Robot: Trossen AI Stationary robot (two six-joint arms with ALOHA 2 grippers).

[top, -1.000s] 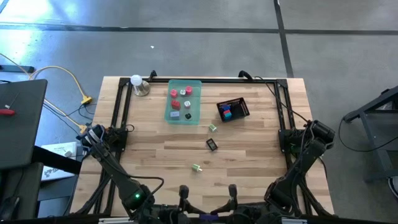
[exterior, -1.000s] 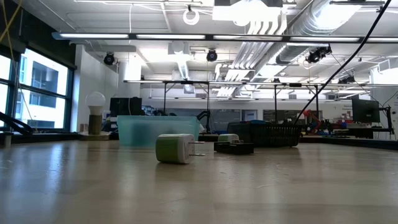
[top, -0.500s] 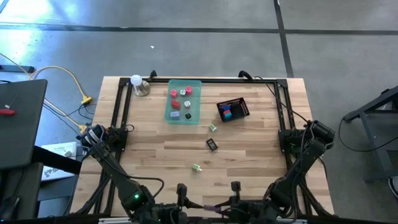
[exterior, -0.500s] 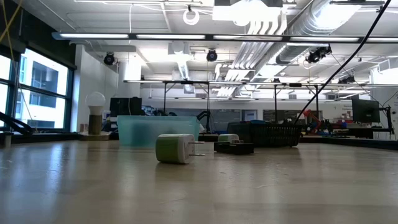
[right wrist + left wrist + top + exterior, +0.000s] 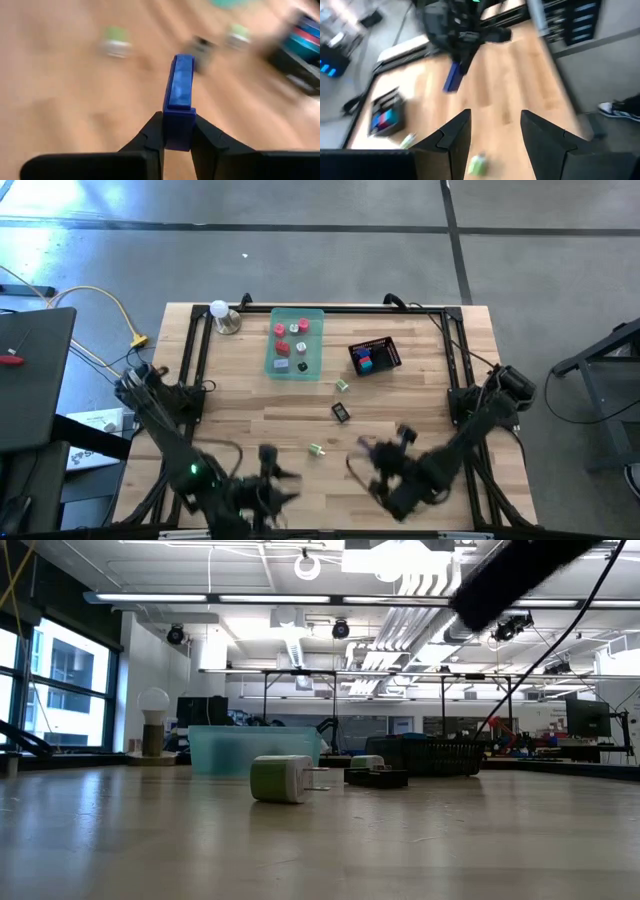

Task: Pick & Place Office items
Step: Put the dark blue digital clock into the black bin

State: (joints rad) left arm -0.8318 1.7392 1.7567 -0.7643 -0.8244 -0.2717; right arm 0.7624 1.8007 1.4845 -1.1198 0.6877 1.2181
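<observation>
Three office items lie loose on the wooden table: a green-and-white piece [image 5: 317, 449] [image 5: 282, 778] near the middle, a black piece [image 5: 341, 412] beyond it, and another green-and-white piece [image 5: 342, 385]. Several more sit in the translucent green tray [image 5: 296, 365] and in the black mesh basket [image 5: 374, 356]. My right gripper [image 5: 368, 446] [image 5: 178, 135] hovers right of the nearer green piece, shut on a blue piece [image 5: 181, 82] [image 5: 452, 77]. My left gripper [image 5: 285, 475] [image 5: 495, 135] stands open near the front edge, nothing between its fingers. My right gripper pinches the blue piece by its back end [image 5: 178, 131] between its two fingers. The piece points forward past the fingertips, in line with the fingers. It is lifted clear of the table, and the fingers slant downward.
A bulb-shaped lamp [image 5: 220, 313] stands at the far left corner. A black frame [image 5: 200, 360] runs along the table's left, far and right sides. Bare wood lies between the loose pieces and the near edge.
Both arms have swung out from the near edge over the table. My right gripper has moved toward the table's middle, rolling and tipping downward, with the blue piece in it. My left gripper has shifted toward the left and turned to point across the table.
</observation>
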